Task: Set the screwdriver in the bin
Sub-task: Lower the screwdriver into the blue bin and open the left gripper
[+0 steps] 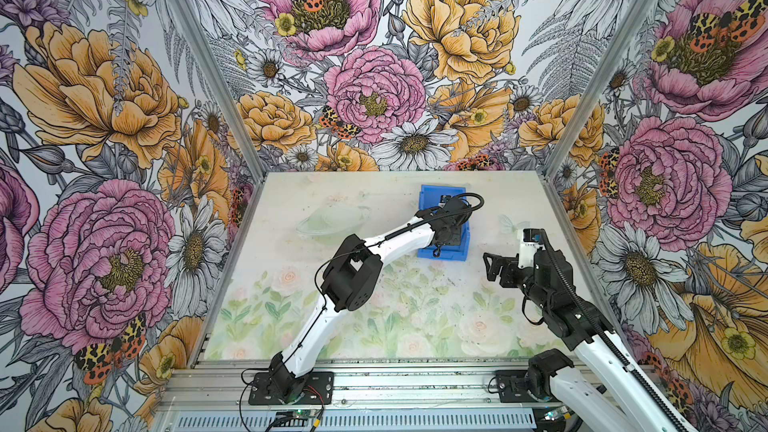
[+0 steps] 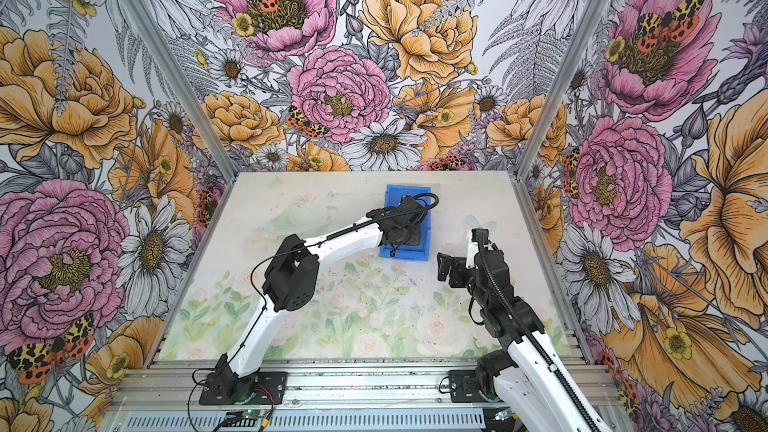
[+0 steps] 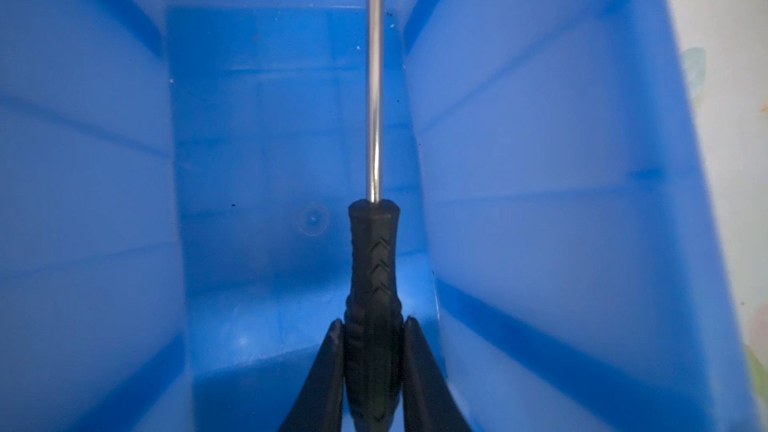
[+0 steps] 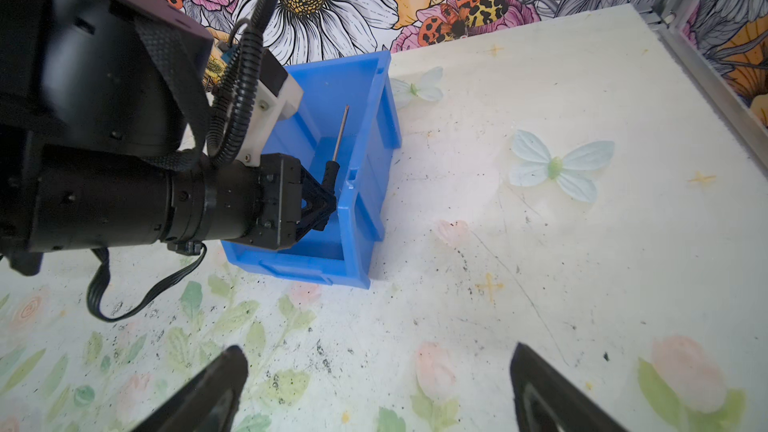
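Note:
The blue bin [image 1: 432, 195] [image 2: 399, 193] stands at the back middle of the table. My left gripper [image 3: 373, 320] reaches down inside it, shut on the black handle of the screwdriver [image 3: 374, 263]. The thin metal shaft points along the bin's length. In the right wrist view the screwdriver [image 4: 331, 174] is held above the bin's floor, inside the bin [image 4: 365, 209], with the left gripper [image 4: 320, 205] clamped on it. My right gripper [image 1: 490, 270] [image 2: 442, 268] [image 4: 378, 350] hovers open to the right of the bin, with nothing between its fingers.
The left forearm [image 1: 399, 238] stretches from the front rail across the table to the bin. Aluminium corner posts [image 1: 552, 168] and floral walls close in the back and sides. The table [image 1: 415, 317] carries a printed flower pattern and dark specks.

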### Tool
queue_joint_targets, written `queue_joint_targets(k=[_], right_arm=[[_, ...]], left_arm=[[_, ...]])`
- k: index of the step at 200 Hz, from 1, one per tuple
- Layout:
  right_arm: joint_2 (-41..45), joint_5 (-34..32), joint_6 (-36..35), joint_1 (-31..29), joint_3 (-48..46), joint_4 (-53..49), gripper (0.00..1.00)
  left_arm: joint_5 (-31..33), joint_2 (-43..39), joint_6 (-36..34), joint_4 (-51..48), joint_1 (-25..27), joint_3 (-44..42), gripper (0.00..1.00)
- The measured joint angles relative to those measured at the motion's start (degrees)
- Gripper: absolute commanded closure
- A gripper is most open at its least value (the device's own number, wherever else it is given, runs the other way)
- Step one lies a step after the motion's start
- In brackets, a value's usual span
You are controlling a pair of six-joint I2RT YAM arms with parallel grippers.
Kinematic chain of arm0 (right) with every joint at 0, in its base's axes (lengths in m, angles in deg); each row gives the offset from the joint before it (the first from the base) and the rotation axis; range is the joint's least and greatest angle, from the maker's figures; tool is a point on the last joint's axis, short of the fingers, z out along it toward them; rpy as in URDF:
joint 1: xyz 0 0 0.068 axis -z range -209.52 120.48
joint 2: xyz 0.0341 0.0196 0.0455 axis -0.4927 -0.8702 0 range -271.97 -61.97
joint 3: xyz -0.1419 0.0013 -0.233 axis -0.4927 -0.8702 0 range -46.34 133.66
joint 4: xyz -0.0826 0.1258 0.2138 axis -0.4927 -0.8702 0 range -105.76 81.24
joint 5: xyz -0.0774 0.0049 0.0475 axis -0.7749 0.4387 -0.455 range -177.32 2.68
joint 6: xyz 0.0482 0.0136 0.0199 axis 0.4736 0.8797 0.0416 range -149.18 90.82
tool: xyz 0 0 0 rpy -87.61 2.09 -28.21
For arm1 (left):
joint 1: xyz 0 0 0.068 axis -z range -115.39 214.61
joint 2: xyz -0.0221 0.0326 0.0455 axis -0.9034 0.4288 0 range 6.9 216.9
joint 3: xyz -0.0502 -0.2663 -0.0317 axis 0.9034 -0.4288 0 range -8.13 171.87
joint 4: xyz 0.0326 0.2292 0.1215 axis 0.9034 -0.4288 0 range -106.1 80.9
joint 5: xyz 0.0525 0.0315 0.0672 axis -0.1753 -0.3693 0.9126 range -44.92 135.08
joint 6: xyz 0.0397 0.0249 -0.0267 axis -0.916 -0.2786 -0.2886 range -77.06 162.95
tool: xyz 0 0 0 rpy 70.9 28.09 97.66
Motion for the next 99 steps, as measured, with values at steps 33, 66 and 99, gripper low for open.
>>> queue_joint_targets(k=[33,66,99], right_arm=[[0.0,0.0,0.0,0.0,0.0,0.0,0.01],[-0.2,0.0,0.0,0.0,0.0,0.0,0.00],[-0.2,0.0,0.0,0.0,0.0,0.0,0.00]], left_arm=[[0.0,1.7,0.0,-0.2,-0.1,0.6,1.00],[0.0,1.9,0.0,-0.3,-0.2,0.7,0.90],[0.0,1.9,-0.1,-0.4,-0.3,1.4,0.70]])
